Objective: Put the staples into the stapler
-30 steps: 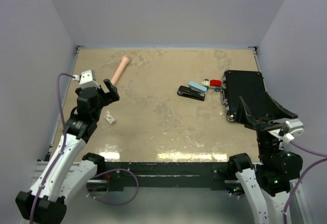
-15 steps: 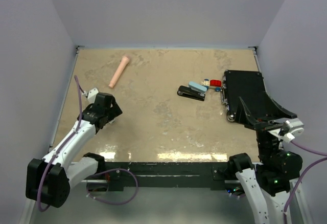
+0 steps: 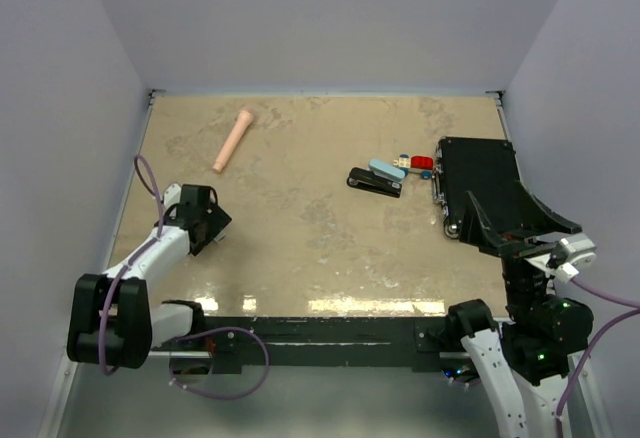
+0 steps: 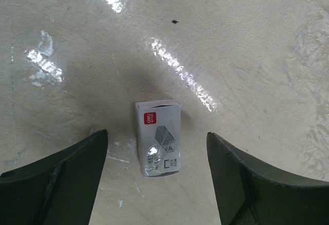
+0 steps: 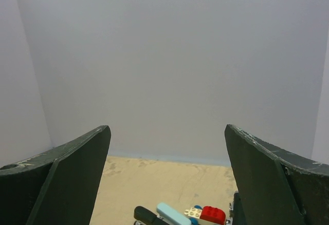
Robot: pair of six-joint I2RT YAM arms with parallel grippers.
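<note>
The staples [image 4: 158, 137] are a small white box with a red logo, lying flat on the table. My left gripper [image 4: 157, 150] is low over it and open, one finger on each side, neither touching it. In the top view the left gripper [image 3: 203, 220] covers the box. The black stapler [image 3: 372, 183] lies mid-table on the right, with a light-blue stapler [image 3: 387, 169] against it. My right gripper [image 3: 515, 216] is raised at the right, open and holding nothing. Its wrist view shows the black stapler [image 5: 146, 216] and the blue one [image 5: 173, 214] at the bottom edge.
A pink cylinder [image 3: 233, 139] lies at the far left. A black case [image 3: 478, 173] sits at the right edge, with red [image 3: 422, 162] and white [image 3: 403, 162] toy bricks beside it. Grey walls enclose the table.
My left arm has come down and back toward the near left, bringing the gripper low over the staples box. The right arm has not moved.
</note>
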